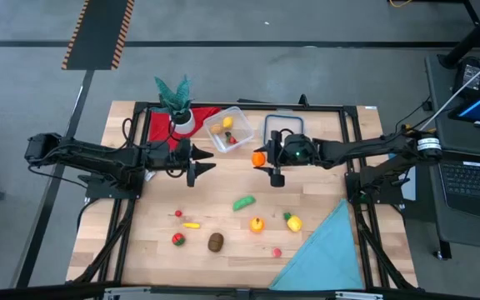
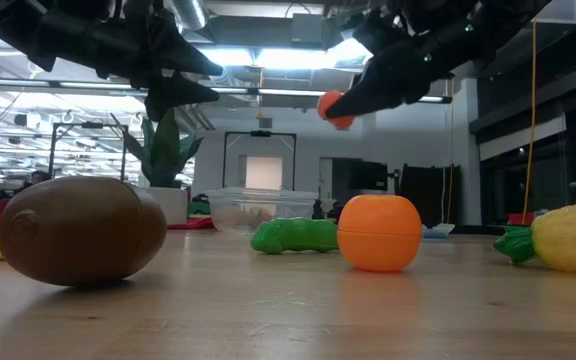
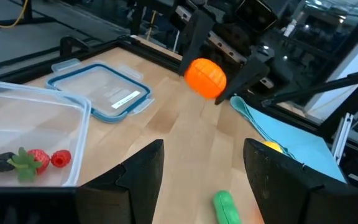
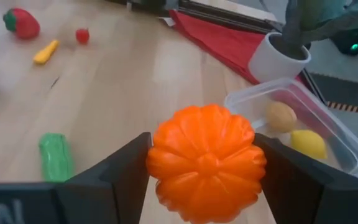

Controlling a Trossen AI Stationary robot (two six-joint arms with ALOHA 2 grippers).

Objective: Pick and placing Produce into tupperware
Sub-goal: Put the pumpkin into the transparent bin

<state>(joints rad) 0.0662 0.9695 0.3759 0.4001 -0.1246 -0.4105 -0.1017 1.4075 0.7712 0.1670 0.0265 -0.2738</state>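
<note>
Right pincer [image 4: 207, 186] grips the orange pumpkin [image 4: 207, 163] between both fingers, held clear above the bench [image 1: 223, 221] just beside the tupperware [image 1: 231, 128], which already holds 5 pieces; the grip looks to sit on a rounded, ribbed surface, so my guess is it could squirt out or roll if the jaws shift. Left pincer [image 1: 198, 164] hangs open and empty just on the tupperware's other side, so a sideways carry risks a clash or a release onto the rim. Remaining produce, e.g. the green pod [image 1: 243, 202], lies loose further off.
</note>
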